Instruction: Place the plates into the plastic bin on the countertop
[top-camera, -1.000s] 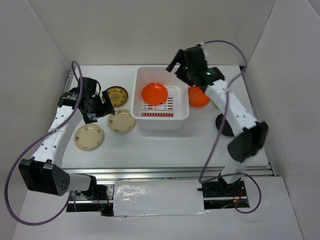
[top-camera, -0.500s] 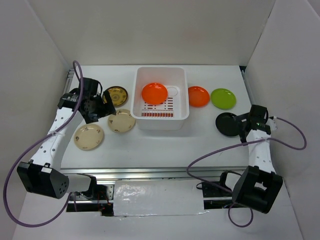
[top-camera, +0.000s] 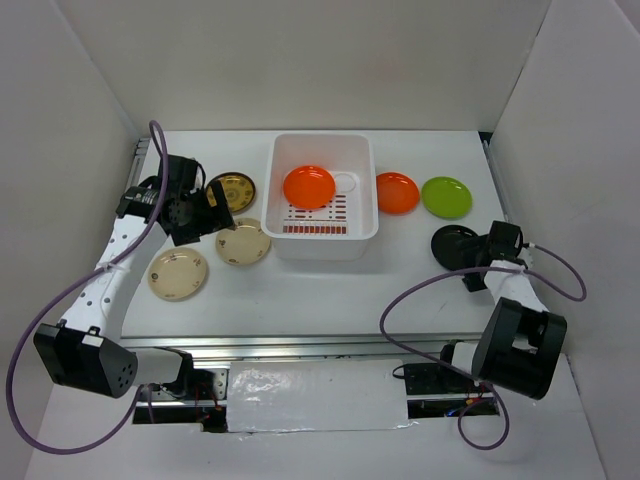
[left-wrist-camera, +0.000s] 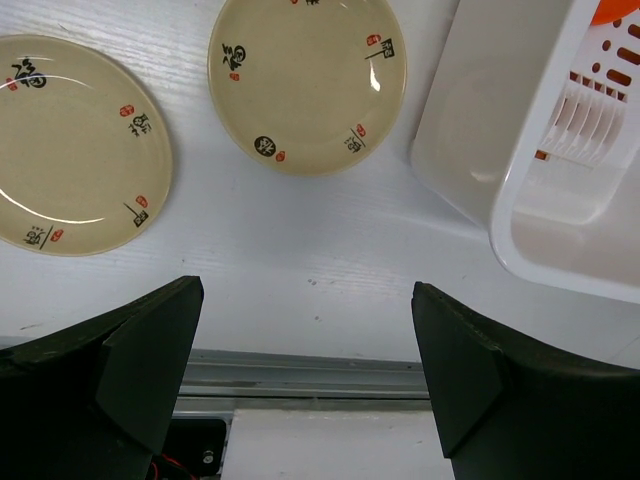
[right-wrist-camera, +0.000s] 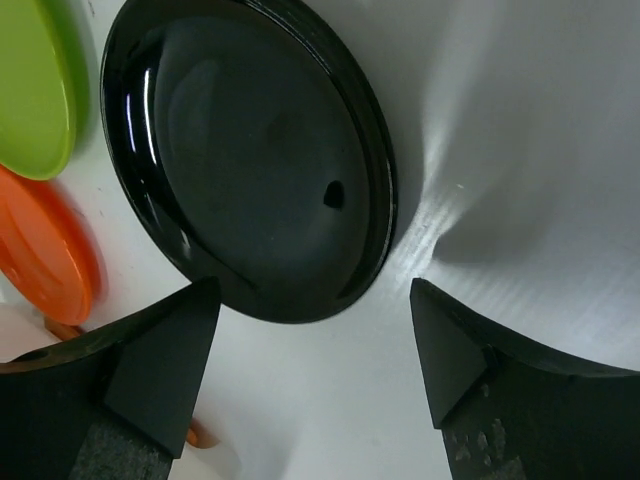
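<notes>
Plastic bin (top-camera: 325, 246) was seen centre-back on the countertop (top-camera: 330, 295). One orange plate (top-camera: 308, 186) was lying flat inside, left of centre, just behind the red slot markings.

Outside the bin, on the right: second orange plate (top-camera: 397, 192) just beside the bin wall, then lime green plate (top-camera: 446, 197), then black plate (top-camera: 455, 247) nearer the front.

On the left: brown-and-gold plate (top-camera: 232, 190) at the back, inner cream plate (top-camera: 243, 241) close to the bin's front-left corner, outer cream plate (top-camera: 178, 273) further left.

Left gripper (left-wrist-camera: 310, 370) was held above the countertop near the cream plates, fingers spread wide, nothing gripped.

Right gripper (right-wrist-camera: 315, 370) was low beside the black plate's rim, fingers wide apart, nothing gripped. The plate was not blocked by anything.
</notes>
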